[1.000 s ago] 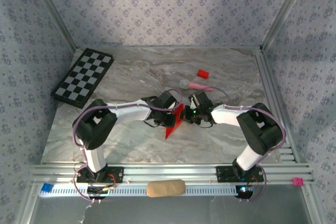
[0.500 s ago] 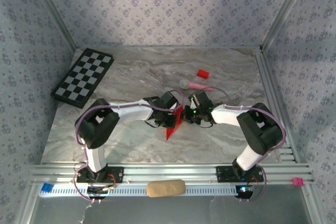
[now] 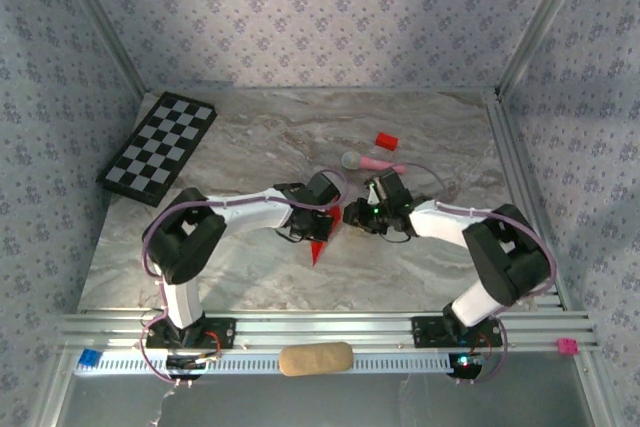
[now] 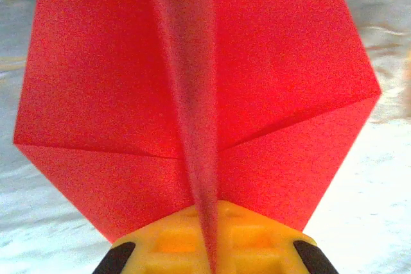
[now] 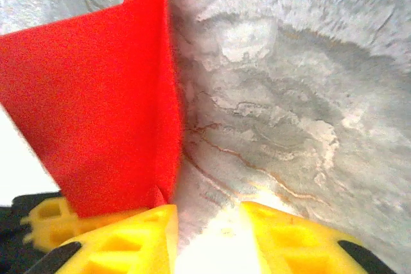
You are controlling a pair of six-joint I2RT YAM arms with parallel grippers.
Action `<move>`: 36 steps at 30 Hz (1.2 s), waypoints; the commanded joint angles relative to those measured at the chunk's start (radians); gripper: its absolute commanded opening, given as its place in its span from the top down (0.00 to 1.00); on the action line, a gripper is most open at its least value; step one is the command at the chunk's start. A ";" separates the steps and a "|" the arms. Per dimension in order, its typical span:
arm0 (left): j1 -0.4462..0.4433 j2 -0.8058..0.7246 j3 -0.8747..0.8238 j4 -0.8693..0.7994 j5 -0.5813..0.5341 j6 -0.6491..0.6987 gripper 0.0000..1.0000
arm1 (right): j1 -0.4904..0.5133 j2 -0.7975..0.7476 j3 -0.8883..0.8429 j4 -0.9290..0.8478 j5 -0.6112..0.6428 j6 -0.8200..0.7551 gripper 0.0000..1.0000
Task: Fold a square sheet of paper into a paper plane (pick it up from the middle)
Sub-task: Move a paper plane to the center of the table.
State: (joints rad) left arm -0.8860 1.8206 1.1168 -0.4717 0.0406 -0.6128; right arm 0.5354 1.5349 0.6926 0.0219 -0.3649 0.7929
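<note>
Being light and floppy, the paper plane [image 4: 122,88] is judged best gripped at the crease pinched by the left tool [image 4: 207,251]; the right tool [image 5: 209,235] is spread.

The marble-patterned table [image 3: 240,277] bears a checkerboard [image 3: 158,146] at its far left corner, set askew; toward the far right lies a small red block [image 3: 386,141] and, near it, a pink stick [image 3: 374,162] with a grey head.
</note>
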 commanded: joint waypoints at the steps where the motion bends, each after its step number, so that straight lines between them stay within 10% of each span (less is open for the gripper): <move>1: 0.005 -0.038 0.021 -0.125 -0.142 -0.077 0.98 | -0.020 -0.075 -0.016 -0.072 0.056 -0.027 0.66; 36: 0.045 0.094 0.119 -0.256 -0.216 -0.141 0.89 | -0.049 -0.131 -0.065 -0.074 0.055 -0.011 0.64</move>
State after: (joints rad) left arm -0.8440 1.8828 1.2247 -0.7040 -0.1593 -0.7464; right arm 0.4885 1.4025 0.6308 -0.0353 -0.3195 0.7887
